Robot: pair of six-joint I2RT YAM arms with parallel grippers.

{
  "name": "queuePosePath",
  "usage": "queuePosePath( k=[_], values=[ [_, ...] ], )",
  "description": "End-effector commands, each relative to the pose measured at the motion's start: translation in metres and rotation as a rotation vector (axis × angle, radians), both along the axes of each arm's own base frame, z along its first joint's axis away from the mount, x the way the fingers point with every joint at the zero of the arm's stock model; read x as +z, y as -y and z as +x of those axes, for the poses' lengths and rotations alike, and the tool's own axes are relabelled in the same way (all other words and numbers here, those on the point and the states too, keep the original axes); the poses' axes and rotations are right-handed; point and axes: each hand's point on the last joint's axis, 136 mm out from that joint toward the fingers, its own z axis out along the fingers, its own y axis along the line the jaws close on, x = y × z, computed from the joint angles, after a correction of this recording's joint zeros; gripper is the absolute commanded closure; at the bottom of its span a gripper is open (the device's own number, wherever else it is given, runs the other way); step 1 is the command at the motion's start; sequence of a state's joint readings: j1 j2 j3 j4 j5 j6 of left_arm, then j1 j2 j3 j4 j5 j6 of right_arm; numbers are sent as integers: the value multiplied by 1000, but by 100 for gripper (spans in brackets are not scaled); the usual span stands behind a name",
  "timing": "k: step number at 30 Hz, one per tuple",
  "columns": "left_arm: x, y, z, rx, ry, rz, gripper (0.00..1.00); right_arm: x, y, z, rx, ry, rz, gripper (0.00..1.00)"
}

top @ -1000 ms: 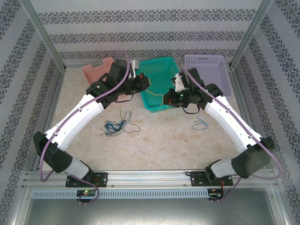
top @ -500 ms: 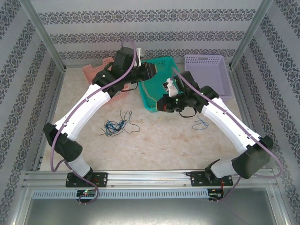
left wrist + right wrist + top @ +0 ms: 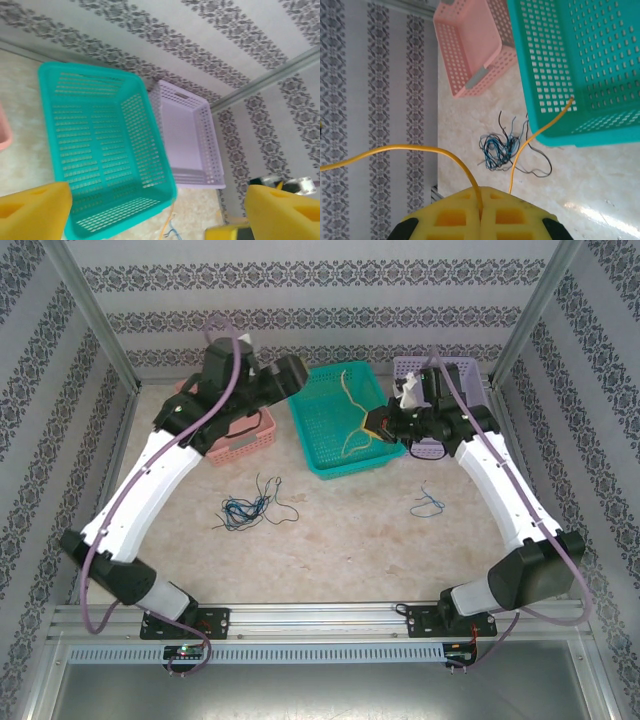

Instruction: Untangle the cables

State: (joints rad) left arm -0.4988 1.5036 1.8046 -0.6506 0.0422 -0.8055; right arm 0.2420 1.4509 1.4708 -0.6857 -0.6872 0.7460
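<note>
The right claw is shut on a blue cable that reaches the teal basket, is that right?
Not quite. The cable pinched in the right claw is yellow, not blue; the right wrist view shows it. It does reach the teal basket.

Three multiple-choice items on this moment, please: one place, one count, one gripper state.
1. Where does the tangled bundle lie?
A. in the teal basket
B. in the purple basket
C. on the table

2. How many baskets stand on the table?
A. three
B. two
C. four

3. The right gripper is
A. open and empty
B. shut on the yellow cable
C. shut on a blue cable

Key: 1 C, it lies on bare tabletop. 2 A, the pink basket, teal basket and purple basket. 3 B, its pads meet with the cable pinched between them.
</note>
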Motion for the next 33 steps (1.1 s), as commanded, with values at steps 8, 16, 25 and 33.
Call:
queuePosePath(
  k=[8,16,25,33],
  values=[
    [-98,35,-5,-99,-298,-297,44,27,-7,31,14,66,80,100],
    [-129,69,10,-197,-434,-338,39,22,-6,41,13,73,41,100],
    [-150,9,-19,27,-480,-143,39,-67,29,92,-161,-124,-274,100],
    [-156,-23,-58,98,-508,-93,38,-125,56,126,-412,-322,-538,100]
  ],
)
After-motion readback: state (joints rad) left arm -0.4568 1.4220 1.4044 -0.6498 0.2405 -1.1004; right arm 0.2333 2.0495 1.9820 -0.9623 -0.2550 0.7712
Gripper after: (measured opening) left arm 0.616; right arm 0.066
